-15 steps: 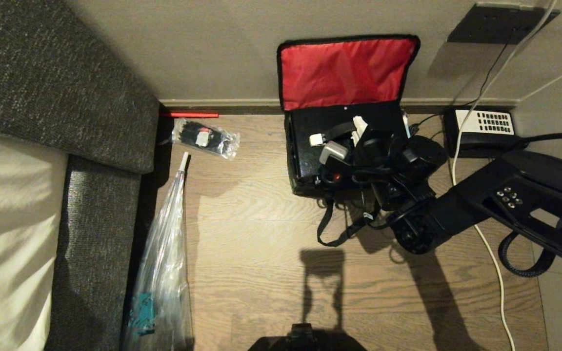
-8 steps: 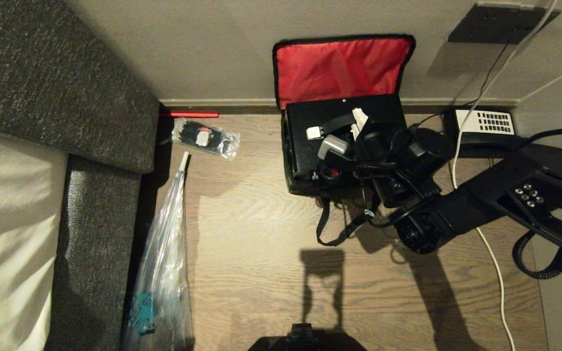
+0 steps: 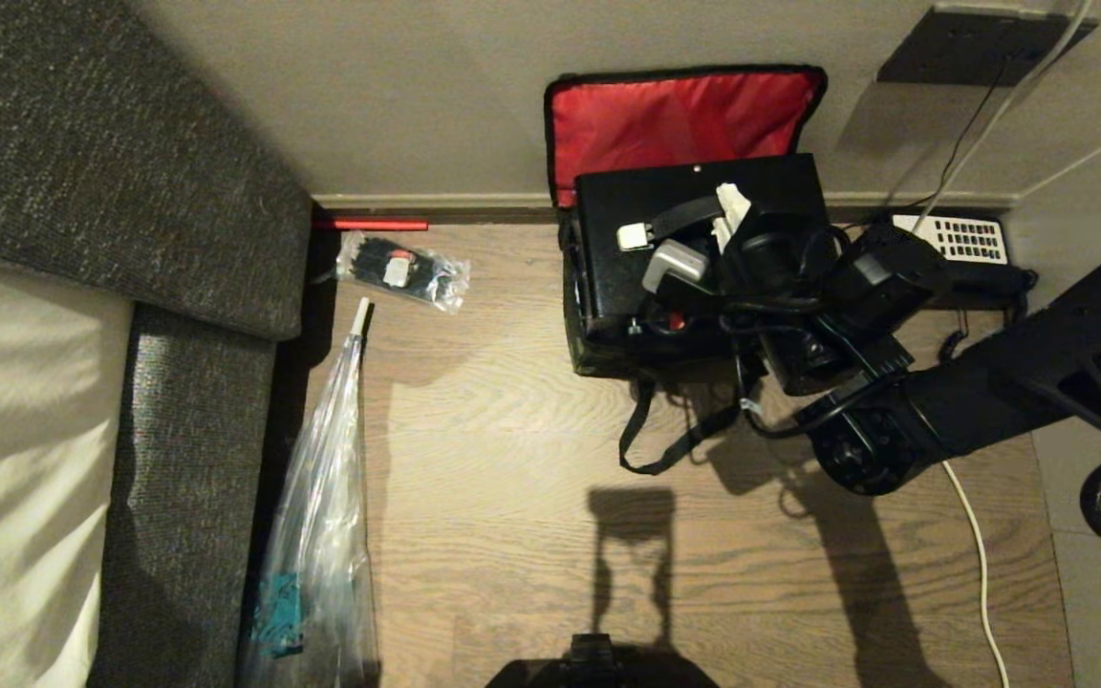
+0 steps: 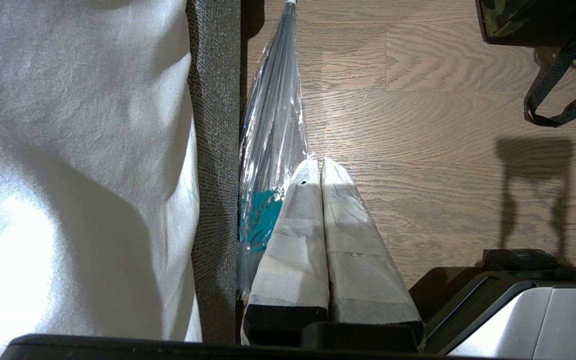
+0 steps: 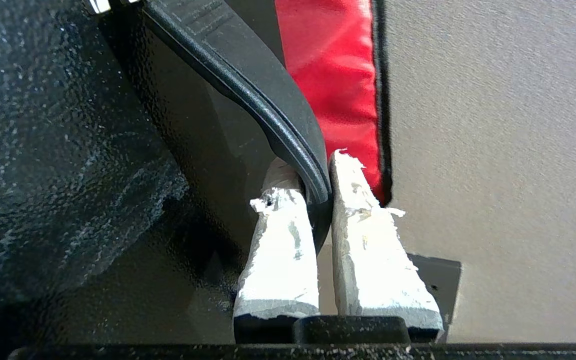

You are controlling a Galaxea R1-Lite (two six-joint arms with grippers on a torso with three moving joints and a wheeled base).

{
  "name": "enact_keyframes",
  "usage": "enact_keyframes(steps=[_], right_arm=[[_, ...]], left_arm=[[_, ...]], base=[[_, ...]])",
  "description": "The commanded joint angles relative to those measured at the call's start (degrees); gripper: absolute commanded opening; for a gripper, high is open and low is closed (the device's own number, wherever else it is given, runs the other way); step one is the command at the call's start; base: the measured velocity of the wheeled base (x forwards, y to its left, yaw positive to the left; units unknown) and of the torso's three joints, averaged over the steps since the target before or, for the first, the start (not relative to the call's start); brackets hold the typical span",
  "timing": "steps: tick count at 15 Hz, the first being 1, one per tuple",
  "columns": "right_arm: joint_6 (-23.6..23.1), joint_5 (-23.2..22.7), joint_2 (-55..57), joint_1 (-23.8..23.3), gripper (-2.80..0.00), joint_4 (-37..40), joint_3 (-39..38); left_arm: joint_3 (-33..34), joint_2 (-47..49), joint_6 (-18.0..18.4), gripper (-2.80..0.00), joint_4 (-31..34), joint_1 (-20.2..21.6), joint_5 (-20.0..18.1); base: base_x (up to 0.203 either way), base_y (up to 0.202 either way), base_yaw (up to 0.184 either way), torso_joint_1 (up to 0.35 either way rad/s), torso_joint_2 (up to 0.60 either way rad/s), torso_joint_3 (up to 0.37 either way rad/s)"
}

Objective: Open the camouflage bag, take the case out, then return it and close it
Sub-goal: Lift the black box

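Change: the case has risen in the last second, now covering the lower red lid.
Right gripper: clamped on the case's handle.
Case: upper centre, above the bag.
Left gripper: closed, idle.
Meaning: removal under way.

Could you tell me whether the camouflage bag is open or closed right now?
Open: the camouflage bag has its red-lined lid upright against the wall.

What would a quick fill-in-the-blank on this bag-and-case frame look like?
1. The camouflage bag has its lid open, showing a ____ lining.
2. The right pincer is shut on the black ____ of the case.
3. The left pincer hangs shut above the ____ floor.

Missing: red; handle; wooden
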State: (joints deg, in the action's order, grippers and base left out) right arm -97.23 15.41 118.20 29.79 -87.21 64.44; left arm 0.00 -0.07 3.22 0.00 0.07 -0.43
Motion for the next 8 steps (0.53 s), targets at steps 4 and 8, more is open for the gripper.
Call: enact_keyframes(steps=[4, 8], right_arm=[[-0.51, 0.33, -4.04, 0.0, -2.8, -0.45, -3.4], [-0.5, 0.44, -6.33, 0.0, -2.8, -0.45, -5.44]], left_arm=[[0.09, 0.07, 0.03, -2.8, 0.0, 0.01, -0.01], [0.09, 0.07, 0.03, -2.8, 0.0, 0.01, -0.01]], base=[[0.0, 0.0, 0.0, 0.0, 0.0, 0.0], [0.0, 0.0, 0.0, 0.0, 0.0, 0.0]])
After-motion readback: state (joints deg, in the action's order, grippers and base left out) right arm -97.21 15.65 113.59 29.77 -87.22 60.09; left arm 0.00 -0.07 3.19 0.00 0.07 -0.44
